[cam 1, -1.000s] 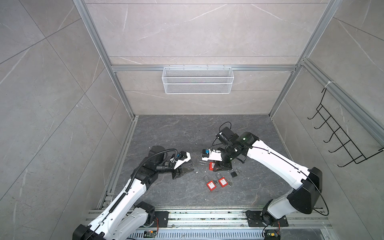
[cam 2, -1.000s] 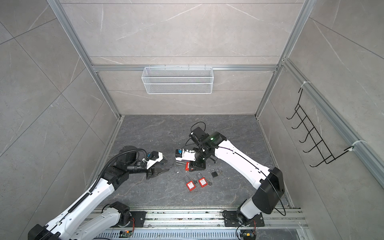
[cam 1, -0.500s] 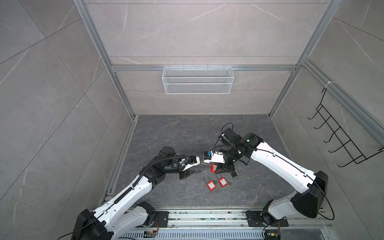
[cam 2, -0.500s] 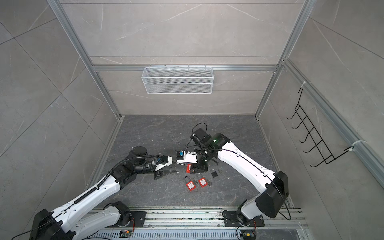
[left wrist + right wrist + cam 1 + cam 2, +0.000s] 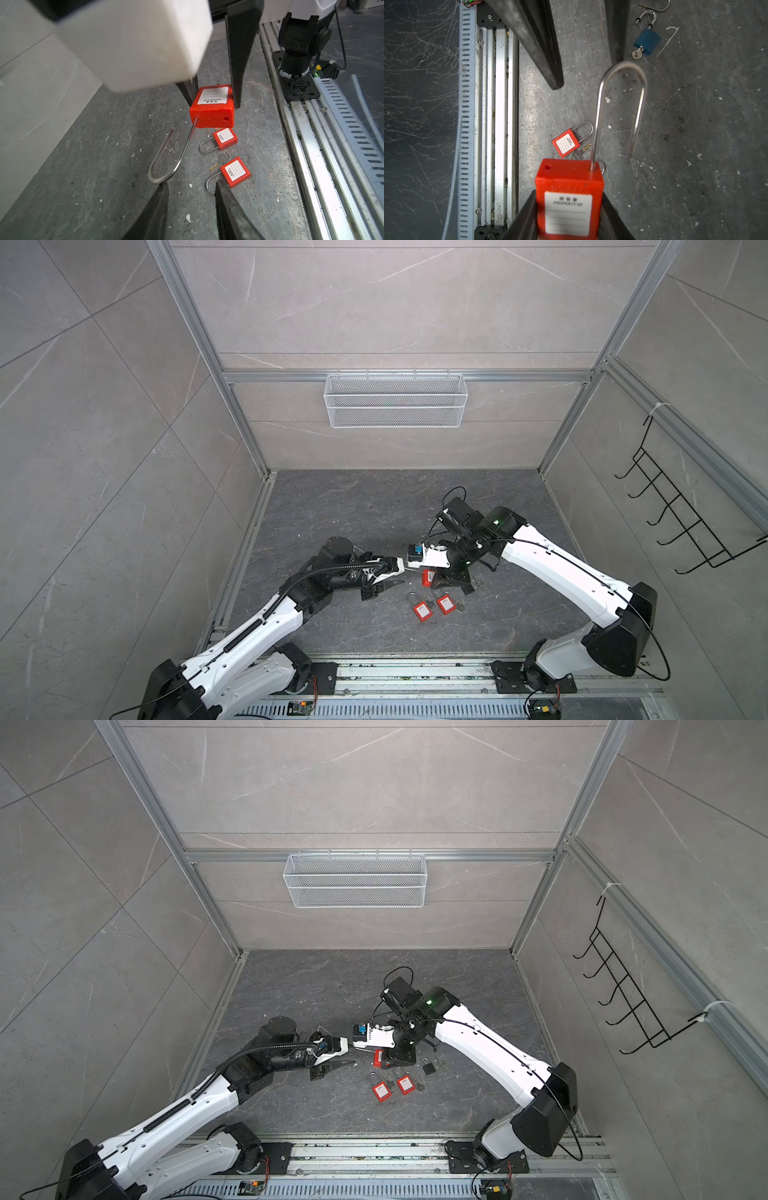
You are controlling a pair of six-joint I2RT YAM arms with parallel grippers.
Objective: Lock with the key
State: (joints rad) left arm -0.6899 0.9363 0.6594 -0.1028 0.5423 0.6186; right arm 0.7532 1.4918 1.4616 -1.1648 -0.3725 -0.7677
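This is looking like a test cell in a robotics lab. Grey stone-look panels [image 5: 104, 406] are closing in three sides, and bare aluminium profiles [image 5: 395, 376] are framing them like a built enclosure. A white left arm [image 5: 266, 626] and a white right arm [image 5: 561, 572] are standing bolted to a metal rail [image 5: 415, 672] along the open front, with a slotted cable duct [image 5: 349, 116] running beside it. A white wire basket [image 5: 395, 406] and a black hook rack [image 5: 681, 522] are hanging on the walls, and red padlocks [image 5: 422, 611] are lying on the dark surface [image 5: 353, 506].
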